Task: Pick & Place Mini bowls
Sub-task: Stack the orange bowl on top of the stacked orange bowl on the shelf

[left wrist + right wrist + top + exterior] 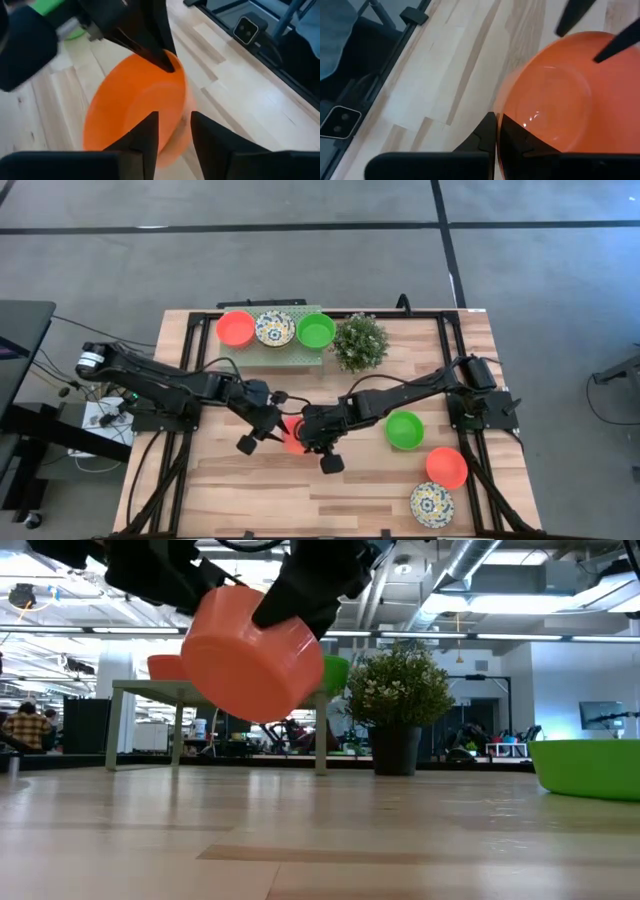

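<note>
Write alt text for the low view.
A glossy red-orange plastic mini bowl hangs tilted above the pale wooden table, pinched at its rim by the right gripper. Behind stand a bushy potted plant and, at right, a green bowl.

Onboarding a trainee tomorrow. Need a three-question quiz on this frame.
1. True or false: the red-orange bowl rests on the table.
2. Which arm's jaws are clamped shut on that bowl's rim? A) left B) right C) neither
3. How many bowls sit on the raised shelf beside the plant?
Key: 1 false, it hangs tilted in the air. 2 B, the right gripper; the left gripper has its jaws apart at the rim. 3 three.
</note>
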